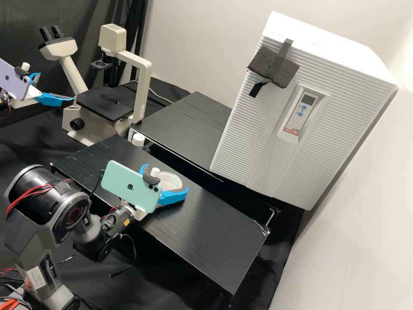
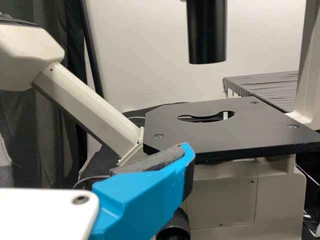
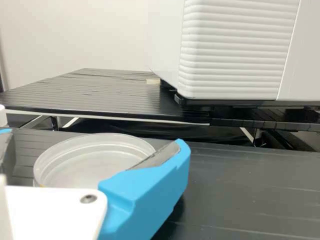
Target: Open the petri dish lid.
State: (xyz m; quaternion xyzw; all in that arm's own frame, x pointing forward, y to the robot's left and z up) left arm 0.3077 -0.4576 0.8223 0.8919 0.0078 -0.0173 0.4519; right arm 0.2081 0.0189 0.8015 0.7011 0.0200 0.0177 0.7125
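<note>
The petri dish (image 1: 174, 181) is flanked by the spread right end effector (image 1: 167, 176); well apart from it, the left end effector (image 1: 57, 87) is spread.

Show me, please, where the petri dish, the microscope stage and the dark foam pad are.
Petri dish (image 3: 92, 161): right wrist view, on the pale round face inside its rim.
Microscope stage (image 2: 222, 136): left wrist view, on its flat black top.
Dark foam pad (image 1: 261, 63): high view, on its front face.

It's a lab, shown by the microscope (image 1: 114, 103) and petri dish (image 1: 173, 181).
</note>
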